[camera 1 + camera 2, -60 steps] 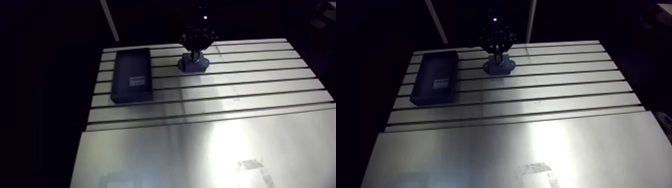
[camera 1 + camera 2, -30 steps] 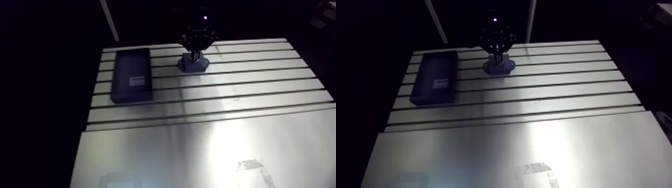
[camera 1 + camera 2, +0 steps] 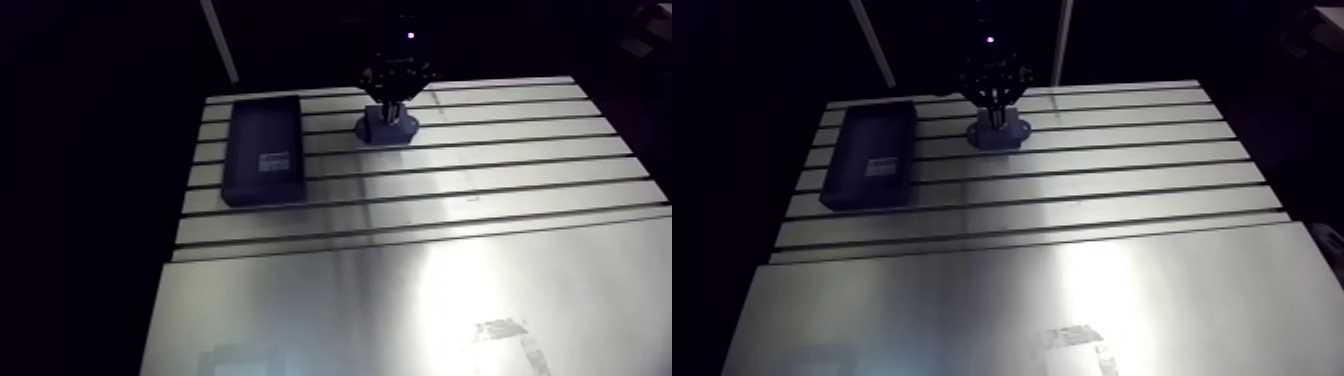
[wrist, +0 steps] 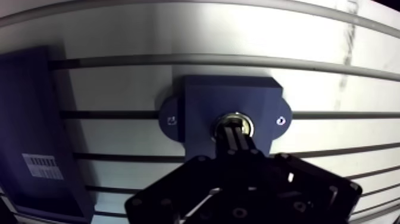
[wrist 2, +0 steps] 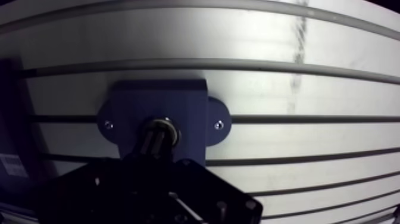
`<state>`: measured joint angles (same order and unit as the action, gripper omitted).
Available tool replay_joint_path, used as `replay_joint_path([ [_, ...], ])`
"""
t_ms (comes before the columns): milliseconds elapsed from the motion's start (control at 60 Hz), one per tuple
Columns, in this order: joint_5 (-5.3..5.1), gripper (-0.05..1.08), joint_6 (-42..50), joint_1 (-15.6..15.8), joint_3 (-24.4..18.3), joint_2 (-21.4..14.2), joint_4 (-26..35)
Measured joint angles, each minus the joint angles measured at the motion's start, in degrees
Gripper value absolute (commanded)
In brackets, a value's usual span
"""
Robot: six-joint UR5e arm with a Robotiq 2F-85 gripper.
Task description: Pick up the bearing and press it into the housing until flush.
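Barcode label (illegible), tray beside housing

Slotted table with housing, dark box

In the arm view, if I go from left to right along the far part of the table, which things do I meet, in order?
dark box with a white label → blue housing, under the arm's wrist → bare slotted table up to its right edge.

Claw pointing straight down, wrist vertical above it, fingers drawn tight together
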<state>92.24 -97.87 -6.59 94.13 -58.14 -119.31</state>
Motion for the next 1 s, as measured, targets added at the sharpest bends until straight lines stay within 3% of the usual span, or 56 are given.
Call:
replay_joint_path([
  [1000,-0.08,1.00,0.00,0.32,-0.44,-1.07,0.40],
])
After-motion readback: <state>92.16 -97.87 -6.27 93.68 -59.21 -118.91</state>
